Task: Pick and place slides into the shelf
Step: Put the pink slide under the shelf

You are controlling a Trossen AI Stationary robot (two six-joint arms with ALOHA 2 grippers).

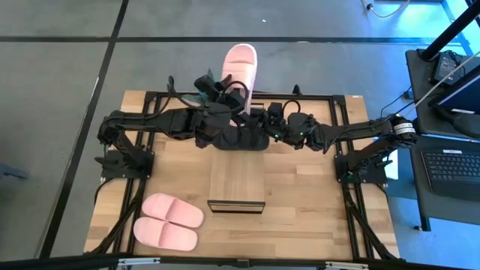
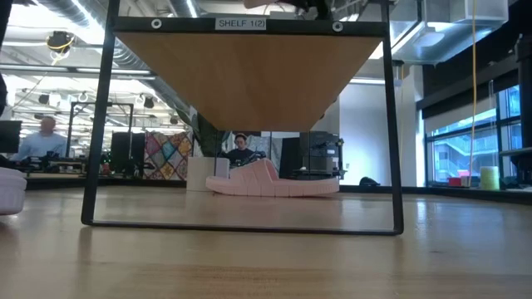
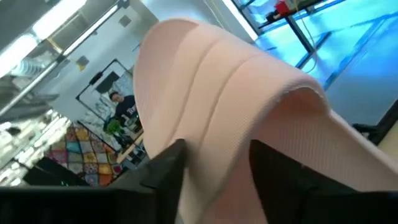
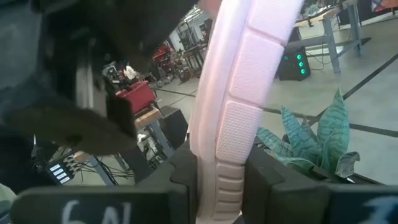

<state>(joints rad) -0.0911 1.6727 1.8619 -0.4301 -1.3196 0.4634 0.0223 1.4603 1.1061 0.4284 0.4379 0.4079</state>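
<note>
One pale pink slide [image 1: 241, 61] is up in the air over the table's far edge, with both grippers on it. My left gripper [image 1: 234, 94] and my right gripper [image 1: 260, 114] meet at its near end. Another pink slide [image 2: 272, 181] lies on its sole on the table beyond the shelf [image 2: 249, 50]. A pink pair [image 1: 169, 221] lies side by side near the table's near left corner. The shelf's plank top [image 1: 237, 176] sits mid-table. A dark shape [image 1: 238, 139] at its far end is under the arms; whether it is the black pair I cannot tell. My left gripper [image 3: 214, 168] is opening around the pink slide between its two fingers [image 3: 163, 169], with the ribbed pink surface [image 3: 211, 118] rising out of the gap. The slide is lifted clear of the table and juts out past the far edge. My right gripper [image 4: 219, 182] pinches the slide's sole across its thickness, the grooved edge [image 4: 231, 155] standing between the two fingers [image 4: 181, 180]. The sole runs straight away from the fingers. The slide is clear of the table.
The shelf's thin dark frame [image 2: 98, 124] stands on the tabletop with open room beneath the plank. Bare wood [image 1: 315, 217] lies to the shelf's right. A desk with a laptop [image 1: 450, 161] stands off the table's right side. People sit in the room behind.
</note>
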